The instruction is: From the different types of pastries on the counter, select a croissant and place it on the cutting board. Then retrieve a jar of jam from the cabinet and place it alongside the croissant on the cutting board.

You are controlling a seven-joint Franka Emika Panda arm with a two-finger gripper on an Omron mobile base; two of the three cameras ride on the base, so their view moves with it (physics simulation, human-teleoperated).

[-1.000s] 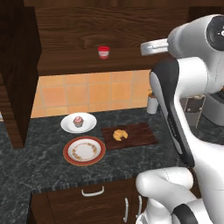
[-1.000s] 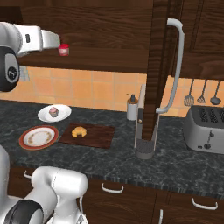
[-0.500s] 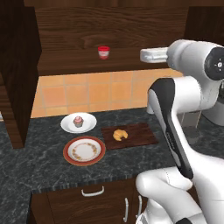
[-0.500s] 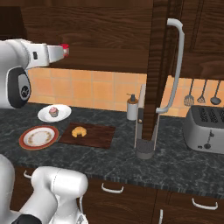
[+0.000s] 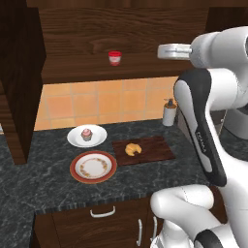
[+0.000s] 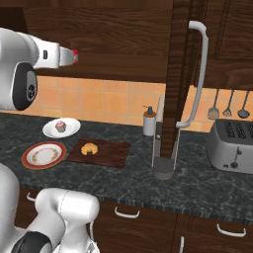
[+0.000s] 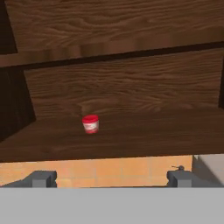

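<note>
Kitchen scene with the arm raised to shelf level. The pincer [image 7: 111,178] points into the open cabinet [image 7: 131,78]; in the hand view its two dark fingertips [image 7: 41,178] stand far apart at the lower edge, so the pincer is wide open and holds nothing. The jar of jam [image 7: 90,124], with red lid and red-and-white body, stands upright on the cabinet shelf, ahead of the pincer and slightly toward its left fingertip, well apart from both tips. In the left base view the same jar [image 5: 115,57] sits on the shelf to the left of the white hand, with a clear gap of bare shelf between them; in the right base view only a red edge of it [image 6: 75,53] shows past the end of the hand.

Below the pincer lies the counter [image 5: 29,179] of dark marbled stone. On it rests the cutting board [image 5: 155,151], and the croissant [image 5: 132,149] lies on the board's left half. Left of the board, farther from the pincer, a white plate carries the pink-frosted cupcake [image 5: 86,133], and an orange-rimmed plate [image 5: 93,167] sits just in front of it. A white soap dispenser [image 5: 169,113] stands at the tiled wall, beneath the hand. A toaster [image 6: 232,146] occupies the counter far to the right.
</note>
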